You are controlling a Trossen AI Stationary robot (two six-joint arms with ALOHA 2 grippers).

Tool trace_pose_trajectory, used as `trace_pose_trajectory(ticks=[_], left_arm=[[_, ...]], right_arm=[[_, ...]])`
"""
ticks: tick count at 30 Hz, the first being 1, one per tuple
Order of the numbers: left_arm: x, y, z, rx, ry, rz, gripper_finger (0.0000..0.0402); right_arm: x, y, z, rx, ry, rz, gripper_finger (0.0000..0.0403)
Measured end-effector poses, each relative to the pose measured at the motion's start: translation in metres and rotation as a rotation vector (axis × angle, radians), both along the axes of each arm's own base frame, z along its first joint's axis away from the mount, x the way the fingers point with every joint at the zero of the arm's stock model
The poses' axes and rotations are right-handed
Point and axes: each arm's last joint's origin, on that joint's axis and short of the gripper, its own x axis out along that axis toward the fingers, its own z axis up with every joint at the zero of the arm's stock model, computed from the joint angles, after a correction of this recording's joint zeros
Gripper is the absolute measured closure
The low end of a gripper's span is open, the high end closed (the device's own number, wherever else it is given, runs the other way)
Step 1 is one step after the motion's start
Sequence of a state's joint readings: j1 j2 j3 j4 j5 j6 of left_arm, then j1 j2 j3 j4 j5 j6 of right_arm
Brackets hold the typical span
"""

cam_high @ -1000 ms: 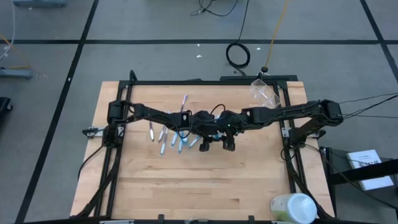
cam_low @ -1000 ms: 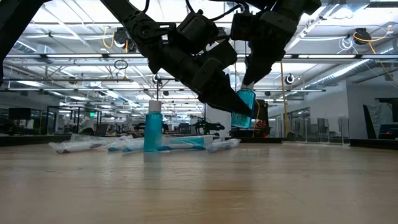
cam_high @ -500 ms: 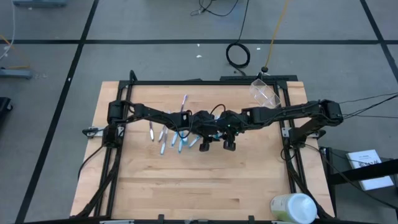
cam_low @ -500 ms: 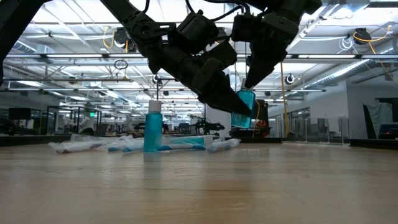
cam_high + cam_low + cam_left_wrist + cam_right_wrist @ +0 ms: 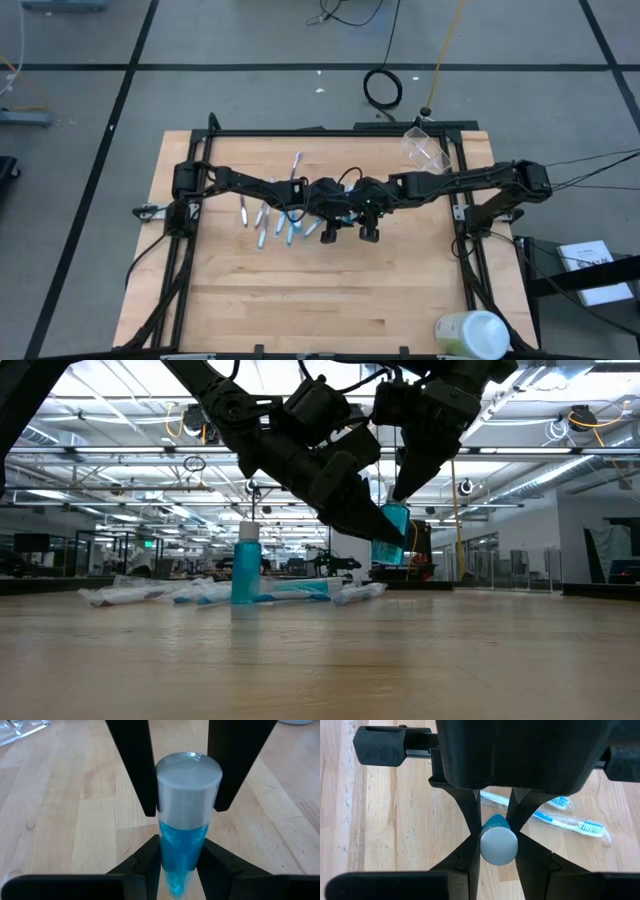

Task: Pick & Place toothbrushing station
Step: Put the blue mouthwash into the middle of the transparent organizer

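A small bottle of blue liquid [image 5: 396,532] with a grey cap [image 5: 189,780] hangs above the middle of the table, between my two grippers. My left gripper [image 5: 384,540] reaches in from the table's left and is shut on it. My right gripper [image 5: 400,498] comes down from the right and is shut on its top. A second blue bottle [image 5: 246,568] stands upright on its base. Wrapped toothbrushes [image 5: 272,222] lie flat on the table left of the grippers. The clear cup [image 5: 426,148] lies at the far right corner. My left gripper pinches the bottle's blue body [image 5: 181,851] between its two fingers, below the cap, slanting down from the table's left. The bottle stands almost upright, lifted clear of the table. My right gripper pinches the grey cap [image 5: 498,847] on two opposite sides, slanting down from above and from the table's right.
A large pale green-and-white round container [image 5: 472,335] sits at the near right corner. The dark frame rail [image 5: 330,131] runs along the table's far edge. Bare wood [image 5: 320,300] fills the near half of the table.
My right gripper has shut on the bottle's cap. Both arms and the bottle have kept their places.
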State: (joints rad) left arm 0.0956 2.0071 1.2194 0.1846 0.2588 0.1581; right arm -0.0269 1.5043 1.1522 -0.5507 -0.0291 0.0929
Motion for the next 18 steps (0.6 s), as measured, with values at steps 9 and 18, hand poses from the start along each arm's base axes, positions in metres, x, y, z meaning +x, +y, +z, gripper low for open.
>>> trace_pose_trajectory(ticks=[9,18], left_arm=[[0.001,0.000,0.004,-0.038,-0.021,0.024,0.0181],[-0.006,0.002,0.030,-0.013,-0.059,0.017,0.0089]], right_arm=[[0.000,0.000,0.000,0.001,0.001,0.001,0.0312],[-0.004,0.000,-0.001,-0.001,0.038,-0.002,0.0311]])
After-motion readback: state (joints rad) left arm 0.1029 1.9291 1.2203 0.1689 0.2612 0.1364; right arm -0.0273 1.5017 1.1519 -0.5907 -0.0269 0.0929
